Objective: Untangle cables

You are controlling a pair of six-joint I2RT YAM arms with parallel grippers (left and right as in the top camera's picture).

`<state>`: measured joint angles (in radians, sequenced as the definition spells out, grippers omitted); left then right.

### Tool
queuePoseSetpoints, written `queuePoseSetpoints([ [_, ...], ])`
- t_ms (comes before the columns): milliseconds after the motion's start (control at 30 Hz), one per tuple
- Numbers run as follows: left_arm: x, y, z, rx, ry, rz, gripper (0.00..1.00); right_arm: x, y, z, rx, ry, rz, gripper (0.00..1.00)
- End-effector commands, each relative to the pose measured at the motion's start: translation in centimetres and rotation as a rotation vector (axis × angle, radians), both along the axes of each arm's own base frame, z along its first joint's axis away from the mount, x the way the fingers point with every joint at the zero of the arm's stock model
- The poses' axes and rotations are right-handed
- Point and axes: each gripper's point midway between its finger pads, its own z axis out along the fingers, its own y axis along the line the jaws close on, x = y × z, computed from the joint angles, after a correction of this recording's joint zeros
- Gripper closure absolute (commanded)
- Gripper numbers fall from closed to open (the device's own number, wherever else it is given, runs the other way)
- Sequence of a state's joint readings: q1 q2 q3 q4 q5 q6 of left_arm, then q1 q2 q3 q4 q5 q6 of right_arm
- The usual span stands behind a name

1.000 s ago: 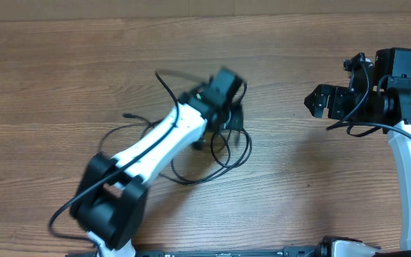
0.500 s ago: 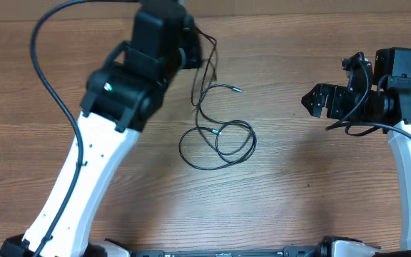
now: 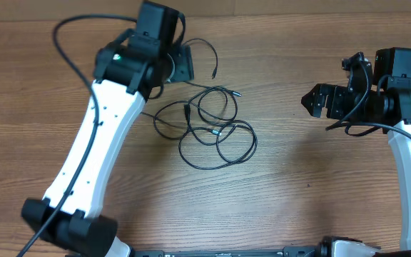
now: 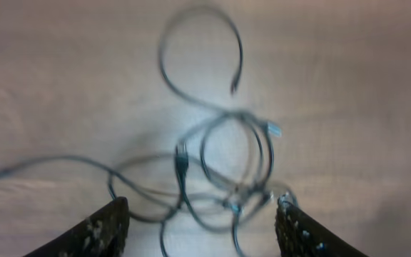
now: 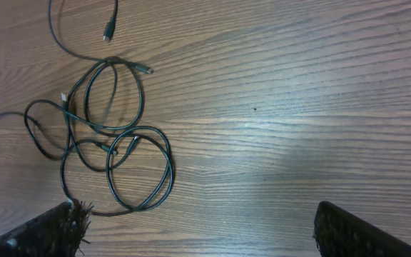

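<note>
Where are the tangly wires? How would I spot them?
Look at the middle of the wooden table, just beside the long white arm. The cables lie there in loose overlapping loops. They are much thinner than the thick black cords fixed to the arms.

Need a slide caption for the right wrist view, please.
Open right end effector hovers over the wooden table; tangled black cables lie in overlapping loops.

Cables [image 3: 214, 132] black, plug tips silvery. Bench [image 3: 298, 189] brown, streaked wood grain. Left arm [image 3: 95, 153]: white links, black joints and housing.
</note>
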<state>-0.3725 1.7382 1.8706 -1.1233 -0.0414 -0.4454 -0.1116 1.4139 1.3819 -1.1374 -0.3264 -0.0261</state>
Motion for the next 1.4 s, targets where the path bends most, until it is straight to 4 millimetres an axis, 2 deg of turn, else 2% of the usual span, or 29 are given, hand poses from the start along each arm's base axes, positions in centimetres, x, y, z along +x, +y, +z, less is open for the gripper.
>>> queuePoseSetpoints([
  [0, -1.8, -3.7, -3.9, -0.072, 0.174, -0.102, 0.37, 0.4, 0.0, 1.2, 0.004, -0.038, 0.002, 0.0],
  [200, -4.6, -7.4, -10.7, 0.016, 0.392, -0.228, 0.44, 0.4, 0.0, 1.2, 0.004, -0.037, 0.003, 0.0],
  [400, -7.6, -10.6, -16.1, 0.101, 0.542, -0.355, 0.47, 0.4, 0.0, 1.2, 0.004, -0.038, 0.002, 0.0],
  [433, -8.0, -11.0, -17.5, 0.137, 0.565, -0.366, 0.48, 0.4, 0.0, 1.2, 0.004, -0.037, 0.002, 0.0],
  [600, -8.5, -10.8, -21.0, 0.236, 0.619, -0.362, 0.5, 0.4, 0.0, 1.2, 0.004, -0.037, 0.002, 0.0],
  [733, -8.7, -10.4, -22.9, 0.268, 0.66, -0.348, 0.5, 0.4, 0.0, 1.2, 0.004, -0.037, 0.002, 0.0],
  [800, -8.2, -9.6, -24.1, 0.319, 0.656, -0.315, 0.5, 0.4, 0.0, 1.2, 0.004, -0.037, 0.002, 0.0],
  [933, -7.5, -10.0, -25.2, 0.321, 0.633, -0.314, 0.49, 0.4, 0.0, 1.2, 0.004, -0.037, 0.002, 0.0],
  [1100, -6.9, -10.5, -25.5, 0.308, 0.612, -0.316, 0.55, 0.4, 0.0, 1.2, 0.004, -0.037, 0.002, 0.0],
  [1367, -7.5, -10.0, -26.4, 0.317, 0.63, -0.299, 0.55, 0.4, 0.0, 1.2, 0.004, -0.037, 0.002, 0.0],
])
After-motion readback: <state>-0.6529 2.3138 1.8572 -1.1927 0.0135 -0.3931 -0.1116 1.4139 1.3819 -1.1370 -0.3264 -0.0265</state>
